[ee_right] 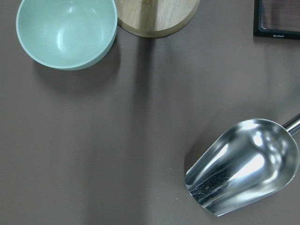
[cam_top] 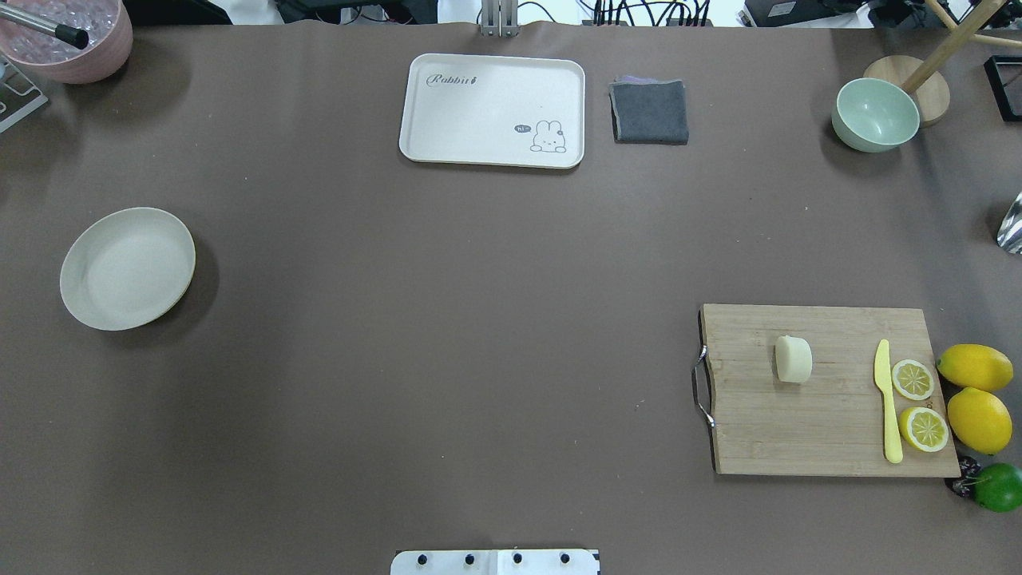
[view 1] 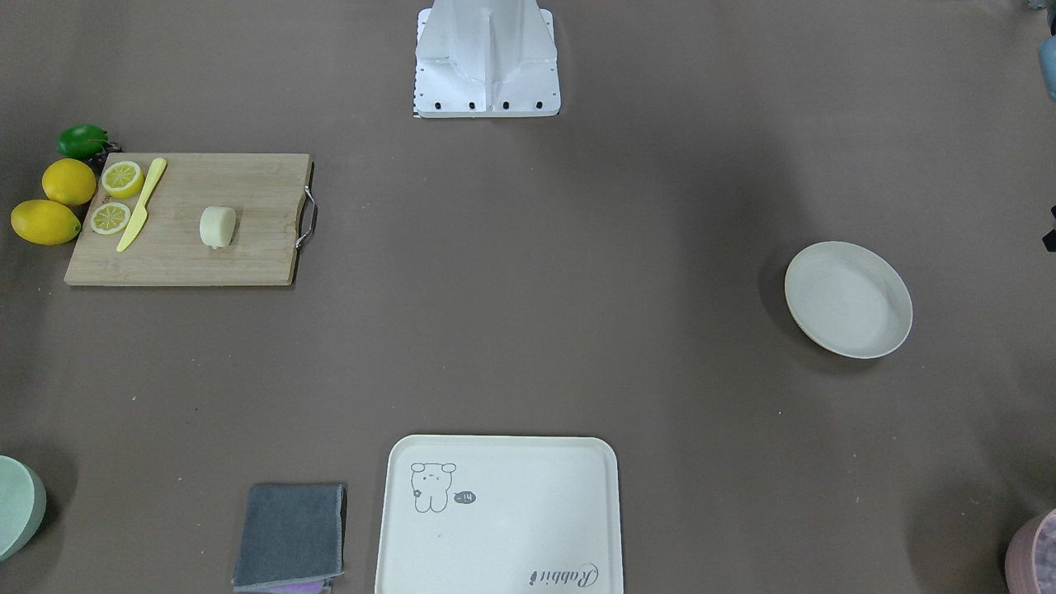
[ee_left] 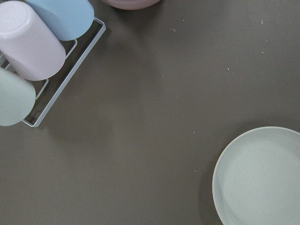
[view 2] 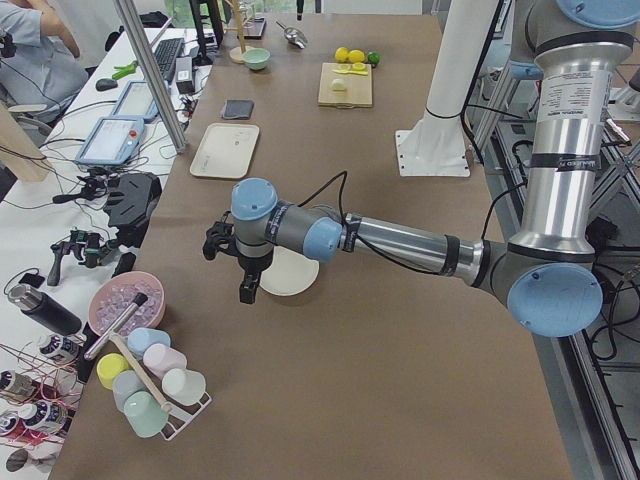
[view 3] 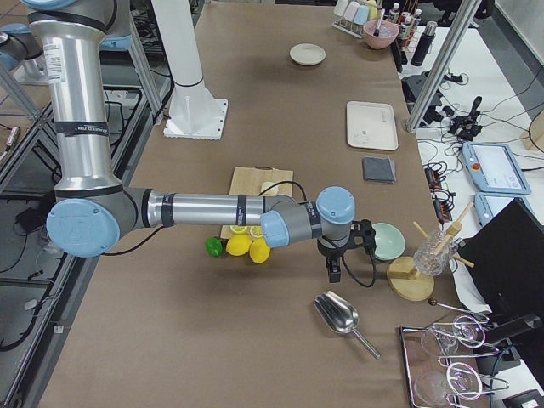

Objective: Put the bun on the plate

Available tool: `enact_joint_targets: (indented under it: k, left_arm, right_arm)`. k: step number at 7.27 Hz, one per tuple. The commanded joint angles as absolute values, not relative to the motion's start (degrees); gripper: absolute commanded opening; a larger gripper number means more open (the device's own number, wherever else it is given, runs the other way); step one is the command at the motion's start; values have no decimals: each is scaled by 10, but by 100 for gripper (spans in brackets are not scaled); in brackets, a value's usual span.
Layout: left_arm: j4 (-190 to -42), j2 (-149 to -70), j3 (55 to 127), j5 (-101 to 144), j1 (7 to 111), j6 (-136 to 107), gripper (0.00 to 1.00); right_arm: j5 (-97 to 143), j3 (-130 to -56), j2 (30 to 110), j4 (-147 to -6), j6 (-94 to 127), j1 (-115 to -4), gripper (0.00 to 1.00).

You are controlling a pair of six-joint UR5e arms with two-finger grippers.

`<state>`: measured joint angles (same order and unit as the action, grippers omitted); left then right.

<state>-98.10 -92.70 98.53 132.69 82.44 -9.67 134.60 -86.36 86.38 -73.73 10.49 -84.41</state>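
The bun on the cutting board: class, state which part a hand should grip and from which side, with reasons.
Come straight down from above and close across the bun's narrower width, on its two longer sides. It lies low on the cutting board with bare wood all round, and the knife lies well apart, so probably nothing blocks the approach.

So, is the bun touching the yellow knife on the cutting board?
Apart. The overhead exterior view shows a strip of bare wood between the bun and the yellow knife on the cutting board.
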Motion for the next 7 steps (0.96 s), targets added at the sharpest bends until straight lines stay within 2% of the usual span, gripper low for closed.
enact_joint_targets:
  k: [1, 7]
  left_arm:
    - [-983, -924, 987, 1330, 818, -95, 98]
    - [-989, -924, 973, 1325, 811, -150, 98]
  right_arm:
    - [1350, -863, 865, -718, 112, -841, 100]
    - [1346, -864, 872, -716, 111, -839, 100]
